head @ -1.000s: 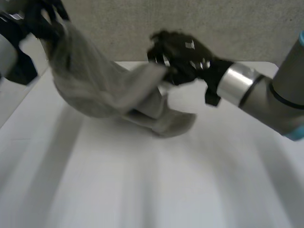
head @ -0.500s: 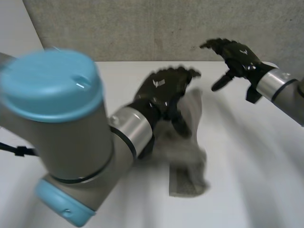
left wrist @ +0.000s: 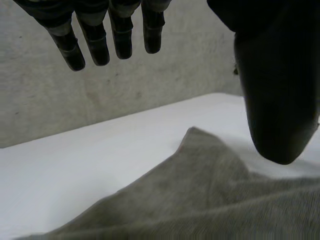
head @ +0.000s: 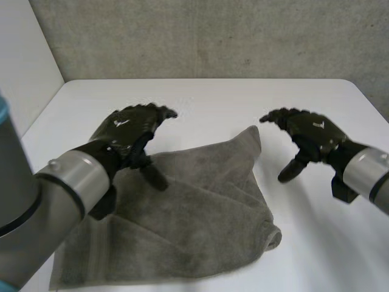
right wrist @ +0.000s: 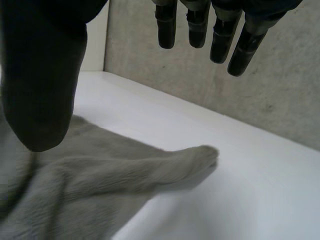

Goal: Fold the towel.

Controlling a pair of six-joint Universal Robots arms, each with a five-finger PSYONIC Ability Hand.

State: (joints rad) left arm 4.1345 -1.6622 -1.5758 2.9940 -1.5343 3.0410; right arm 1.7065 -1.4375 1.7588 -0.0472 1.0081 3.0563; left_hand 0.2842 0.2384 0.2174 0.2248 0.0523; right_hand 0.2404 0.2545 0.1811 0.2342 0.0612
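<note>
The grey towel (head: pixel 194 219) lies rumpled on the white counter (head: pixel 243 97). The left hand (head: pixel 127 131) hovers over the towel's far edge, fingers spread and empty. The right hand (head: pixel 310 137), also spread and empty, hangs beside the towel's peaked corner.

rumpled towel (head: pixel 194 207) mid-table, bare table (head: pixel 243 97) behind and right, wall (head: pixel 213 36) at back

The left hand (head: pixel 129 131) and right hand (head: pixel 309 132) are both reaching forward, palms facing down, fingers loosely straight, thumbs hanging down.
</note>
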